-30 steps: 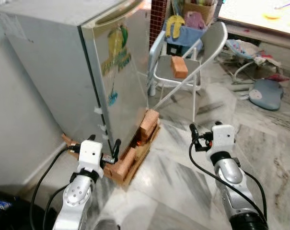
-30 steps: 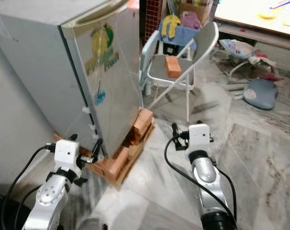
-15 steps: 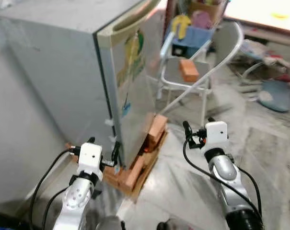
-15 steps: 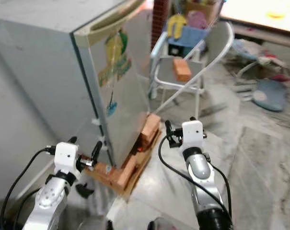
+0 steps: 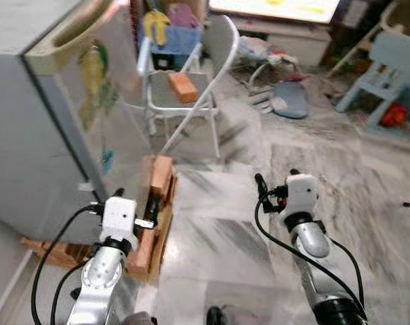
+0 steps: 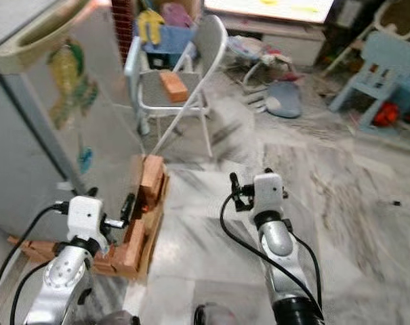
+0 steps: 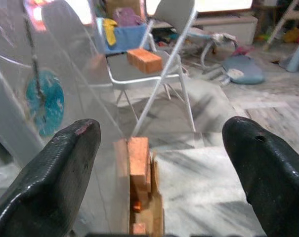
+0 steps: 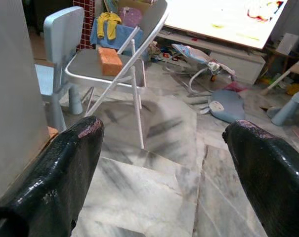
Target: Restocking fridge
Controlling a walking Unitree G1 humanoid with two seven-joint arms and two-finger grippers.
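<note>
fridge (image 5: 49,122) far left, door closed, raised on bricks (image 5: 154,203) | left gripper (image 7: 159,168) fingers spread wide, empty, near fridge's front corner | folding chair (image 5: 191,88) farther back, one brick (image 5: 182,86) on its seat | right gripper (image 8: 164,163) spread, empty, over marble floor (image 5: 218,223)
</note>
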